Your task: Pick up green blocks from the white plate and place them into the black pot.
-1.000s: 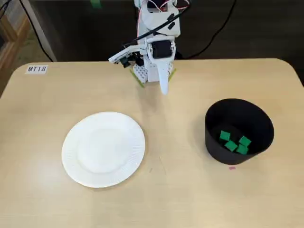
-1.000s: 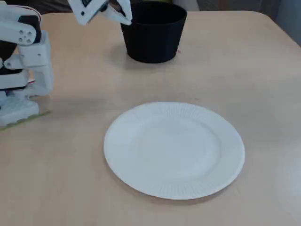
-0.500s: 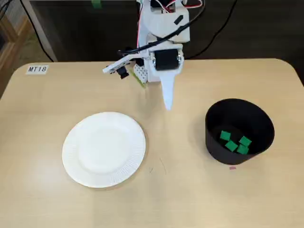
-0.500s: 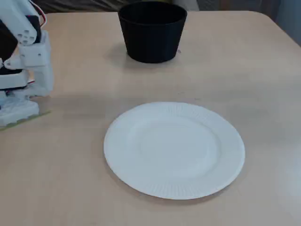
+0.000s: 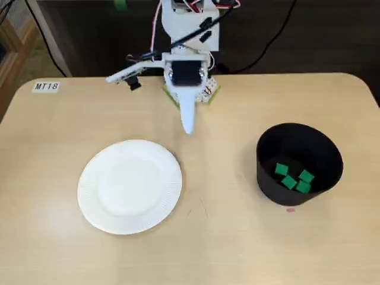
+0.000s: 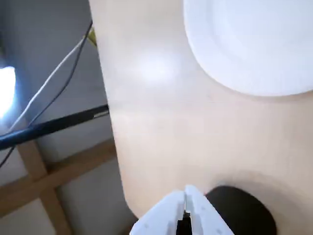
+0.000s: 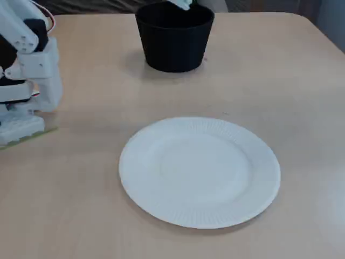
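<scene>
The white plate (image 5: 129, 186) lies empty on the left of the table, and its face is also bare in the other fixed view (image 7: 199, 170). Several green blocks (image 5: 292, 177) rest at the bottom of the black pot (image 5: 298, 138) on the right. My gripper (image 5: 187, 126) hangs shut and empty over bare table near the arm's base, above and between plate and pot. In the wrist view the fingers (image 6: 172, 215) are pressed together, with the plate (image 6: 254, 44) at upper right and a dark pot-like shape (image 6: 244, 210) behind them. Only the gripper's tip (image 7: 182, 4) shows above the pot (image 7: 174, 38).
The arm's base (image 7: 27, 70) stands at the table's back edge. A label reading MT18 (image 5: 46, 86) is stuck at the far left corner. A small pink mark (image 5: 290, 209) sits just in front of the pot. Cables (image 6: 54, 73) hang beyond the table edge.
The arm has swung leftward in the top fixed view, carrying the shut gripper toward the plate side. In the side fixed view the gripper tip has reappeared at the top edge.
</scene>
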Motion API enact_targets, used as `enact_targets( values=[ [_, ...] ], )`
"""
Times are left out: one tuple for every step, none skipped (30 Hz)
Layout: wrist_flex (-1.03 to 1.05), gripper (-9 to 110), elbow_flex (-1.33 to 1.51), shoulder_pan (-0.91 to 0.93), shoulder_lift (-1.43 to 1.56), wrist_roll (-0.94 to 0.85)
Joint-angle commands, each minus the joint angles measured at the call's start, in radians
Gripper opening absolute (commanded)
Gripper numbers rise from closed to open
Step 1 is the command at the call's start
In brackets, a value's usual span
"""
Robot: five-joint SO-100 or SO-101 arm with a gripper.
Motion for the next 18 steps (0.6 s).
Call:
enact_targets(
  values=[
    [-0.101, -2, 0.222, -0.029, 0.229, 0.021],
    [-0.129, -2, 0.288, -0.051, 0.293, 0.029],
    [-0.158, -2, 0.357, -0.075, 0.354, 0.038],
    [-0.184, -2, 0.426, -0.101, 0.414, 0.048],
    [-0.209, -2, 0.495, -0.124, 0.471, 0.052],
    [-0.233, -2, 0.566, -0.143, 0.525, 0.052],
    [-0.252, -2, 0.638, -0.155, 0.577, 0.057],
    [-0.267, -2, 0.707, -0.160, 0.637, 0.061],
    [-0.284, -2, 0.776, -0.160, 0.701, 0.063],
    [-0.296, -2, 0.842, -0.153, 0.765, 0.067],
    [-0.301, -2, 0.897, -0.143, 0.831, 0.071],
    [-0.301, -2, 0.945, -0.127, 0.891, 0.071],
    [-0.301, -2, 0.982, -0.115, 0.928, 0.067],
    [-0.304, -2, 0.996, -0.112, 0.922, 0.051],
    [-0.310, -2, 1.017, -0.112, 0.927, 0.040],
    [-0.321, -2, 1.040, -0.112, 0.928, 0.035],
    [-0.333, -2, 1.062, -0.112, 0.928, 0.029],
    [-0.344, -2, 1.083, -0.112, 0.928, 0.026]
  ],
)
